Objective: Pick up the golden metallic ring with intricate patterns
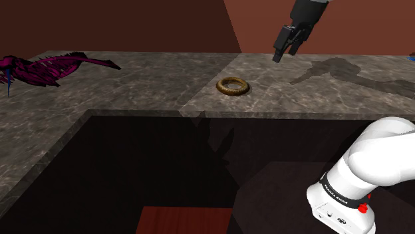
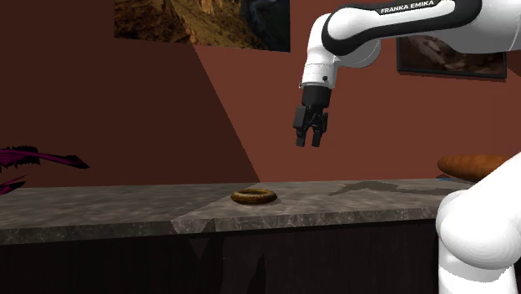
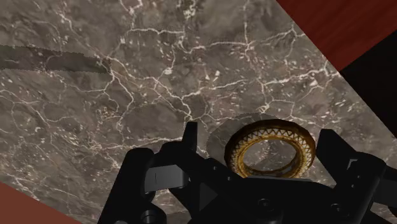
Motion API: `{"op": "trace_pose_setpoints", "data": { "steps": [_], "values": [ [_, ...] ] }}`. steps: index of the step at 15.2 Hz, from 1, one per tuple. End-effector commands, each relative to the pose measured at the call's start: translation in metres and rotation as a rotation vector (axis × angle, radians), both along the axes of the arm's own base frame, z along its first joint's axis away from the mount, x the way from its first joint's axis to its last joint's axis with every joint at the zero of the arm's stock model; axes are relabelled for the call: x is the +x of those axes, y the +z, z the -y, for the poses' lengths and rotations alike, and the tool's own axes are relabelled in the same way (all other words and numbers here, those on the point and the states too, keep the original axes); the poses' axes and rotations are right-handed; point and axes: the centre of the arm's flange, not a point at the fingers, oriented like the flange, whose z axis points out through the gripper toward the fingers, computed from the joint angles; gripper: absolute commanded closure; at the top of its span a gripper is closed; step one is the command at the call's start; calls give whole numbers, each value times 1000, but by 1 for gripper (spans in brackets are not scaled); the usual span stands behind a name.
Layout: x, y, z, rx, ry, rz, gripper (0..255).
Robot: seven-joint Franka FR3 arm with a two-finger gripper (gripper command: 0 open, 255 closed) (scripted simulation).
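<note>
A golden ring [image 1: 233, 86] with a patterned band lies flat on the dark marble counter [image 1: 153, 80]. My black gripper [image 1: 280, 56] hangs well above the counter, up and toward the shoulder view's right of the ring. The second exterior view shows the gripper [image 2: 308, 142] high over the ring [image 2: 254, 196] and a little to its right, fingers apart. In the wrist view the ring [image 3: 280, 132] lies far below, between the two open fingers of the gripper [image 3: 262, 142]. Nothing is held.
A purple winged figure [image 1: 40, 68] lies on the counter at the shoulder view's far left. A dark recess [image 1: 153, 166] opens in front of the counter. An orange object [image 2: 472, 164] sits at the second exterior view's right. A red-brown wall [image 1: 133, 26] backs the counter.
</note>
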Motion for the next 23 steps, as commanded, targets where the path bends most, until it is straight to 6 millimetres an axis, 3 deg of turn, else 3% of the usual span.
{"op": "trace_pose_setpoints", "data": {
  "steps": [1,15,23],
  "values": [
    [0,0,0,0,0,0,0],
    [177,-99,3,81,-7,-177,0],
    [177,-139,3,81,-7,-177,0]
  ]
}}
